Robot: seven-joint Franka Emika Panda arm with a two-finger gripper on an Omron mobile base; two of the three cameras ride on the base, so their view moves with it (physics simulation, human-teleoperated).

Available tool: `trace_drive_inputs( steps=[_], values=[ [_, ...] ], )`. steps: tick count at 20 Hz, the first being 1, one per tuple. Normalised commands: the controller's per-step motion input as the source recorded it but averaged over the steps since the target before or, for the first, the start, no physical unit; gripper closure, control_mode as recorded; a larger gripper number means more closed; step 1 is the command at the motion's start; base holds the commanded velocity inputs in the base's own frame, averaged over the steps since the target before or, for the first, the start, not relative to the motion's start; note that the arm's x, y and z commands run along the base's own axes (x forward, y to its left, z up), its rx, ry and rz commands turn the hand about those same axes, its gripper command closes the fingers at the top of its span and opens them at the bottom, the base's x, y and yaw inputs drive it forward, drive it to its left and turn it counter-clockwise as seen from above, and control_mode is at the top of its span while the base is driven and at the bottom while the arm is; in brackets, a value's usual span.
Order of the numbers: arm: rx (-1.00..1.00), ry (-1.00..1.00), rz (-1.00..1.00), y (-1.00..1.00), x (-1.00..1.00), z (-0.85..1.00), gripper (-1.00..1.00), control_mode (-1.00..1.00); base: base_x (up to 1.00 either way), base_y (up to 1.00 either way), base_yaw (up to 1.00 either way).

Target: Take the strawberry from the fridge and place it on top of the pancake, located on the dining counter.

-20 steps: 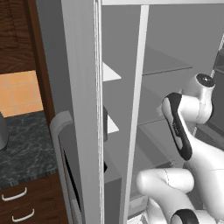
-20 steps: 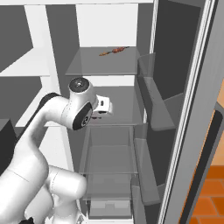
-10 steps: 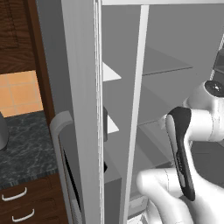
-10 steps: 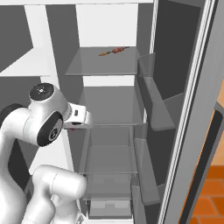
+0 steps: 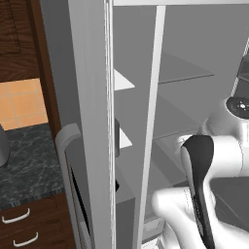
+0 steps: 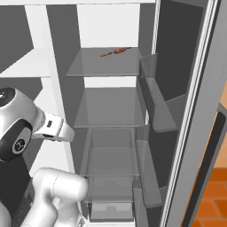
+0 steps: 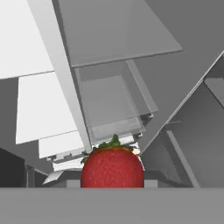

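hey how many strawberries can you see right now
1. The strawberry sits at the bottom of the hand view, right at the gripper, apparently held, with the open fridge beyond it. More could be hidden behind shelves or door bins.

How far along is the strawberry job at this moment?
Done: the fridge stands open, and the strawberry sits right at the gripper in the hand view, apparently gripped. In hand: the arm is beside the open shelves. Left: carrying the strawberry to the dining counter and setting it on the pancake.
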Motion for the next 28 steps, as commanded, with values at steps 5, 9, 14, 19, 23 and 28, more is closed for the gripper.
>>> trace_drive_inputs(
  steps=[5, 9, 14, 19, 23, 28],
  values=[
    [0.29, -0.07, 0.0, -0.09, -0.46, -0.01, 1.0, -1.0, 0.0, 0.0, 0.0],
    [0.0, 0.0, 0.0, 0.0, -0.01, -0.01, 1.0, -1.0, 0.0, 0.0, 0.0],
    [0.0, 0.0, 0.0, 0.0, 0.0, 0.0, 1.0, -1.0, 0.0, 0.0, 0.0],
    [0.0, 0.0, 0.0, 0.0, 0.0, 0.0, 1.0, 1.0, 0.0, 0.0, 0.0],
    [0.0, 0.0, 0.0, 0.0, 0.0, 0.0, 1.0, 1.0, -0.69, -0.08, -0.15],
    [0.0, 0.0, 0.0, 0.0, 0.0, 0.0, 1.0, 1.0, -0.86, -0.1, -0.47]
  ],
)
